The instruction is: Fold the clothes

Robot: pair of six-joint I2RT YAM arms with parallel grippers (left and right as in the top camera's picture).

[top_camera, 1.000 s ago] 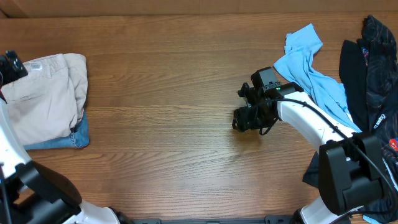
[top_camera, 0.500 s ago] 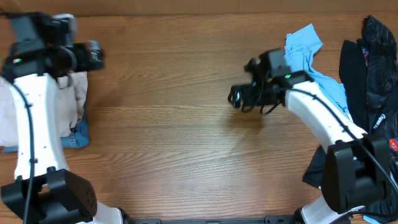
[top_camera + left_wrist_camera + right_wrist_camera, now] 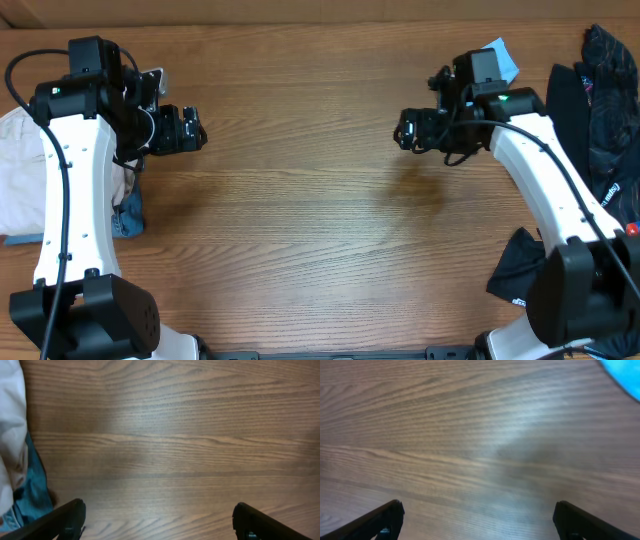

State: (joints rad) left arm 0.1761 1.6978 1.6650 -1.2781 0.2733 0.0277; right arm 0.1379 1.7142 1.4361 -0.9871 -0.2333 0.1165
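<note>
The left arm [image 3: 65, 190] rises from its base at the near left, its white link running toward the far edge, and its wrist bends so that the left gripper [image 3: 192, 130] points right, toward the middle of the table [image 3: 300, 230]. The right arm [image 3: 545, 185] mirrors it from the near right: the link reaches far and leftward, and the right gripper [image 3: 407, 131] points left over bare wood. Both grippers stand with their fingers spread wide and hold nothing; each wrist view shows the two fingertips far apart at the lower corners with only wood grain between them. The pale beige shorts [image 3: 20, 185] lie at the left edge, behind and to the left of the left gripper and partly hidden by the arm, resting on a blue garment [image 3: 128, 215] whose edge shows on the near side. The light-blue shirt [image 3: 498, 57] peeks out just beyond the right wrist, at the far right. The black garments [image 3: 600, 110] lie farther right, along the table's right edge, apart from the gripper.
</note>
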